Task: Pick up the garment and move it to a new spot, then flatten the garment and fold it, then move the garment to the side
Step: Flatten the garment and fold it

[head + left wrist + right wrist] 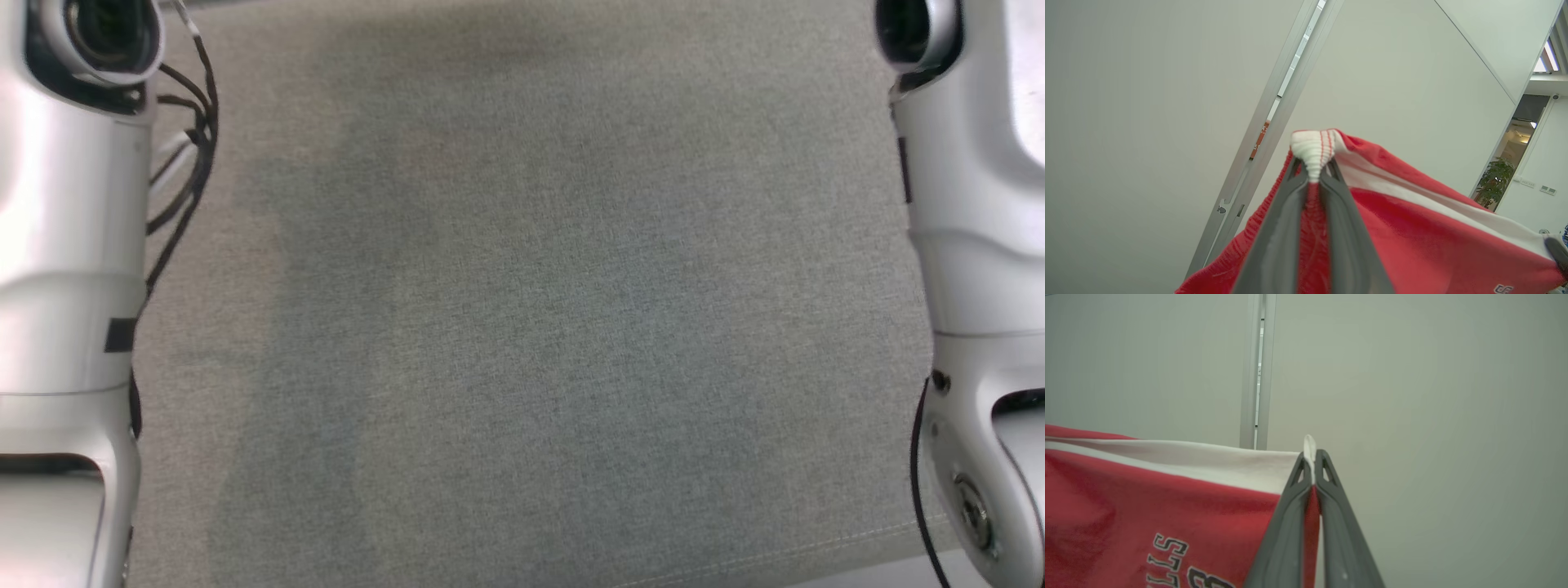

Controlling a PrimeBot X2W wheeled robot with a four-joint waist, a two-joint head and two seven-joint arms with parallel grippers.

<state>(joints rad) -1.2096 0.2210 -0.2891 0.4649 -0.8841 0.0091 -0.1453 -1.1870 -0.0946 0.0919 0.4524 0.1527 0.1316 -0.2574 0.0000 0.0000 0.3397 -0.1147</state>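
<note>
The garment [1412, 228] is red with a white band along its edge and dark lettering. In the left wrist view my left gripper [1314, 173] is shut on a bunched white ribbed part of the garment, held up in the air before a pale wall. In the right wrist view my right gripper [1311, 465] is shut on the white edge of the garment [1147, 498], which stretches away to the left. In the head view my two pale forearms [65, 245] [980, 245] rise along both sides.
A grey fabric surface [531, 327] lies below in the head view, with a stitched seam near its front right edge. A metal rail [1274, 114] runs up the pale wall. A doorway and a potted plant [1494, 179] stand at the far right.
</note>
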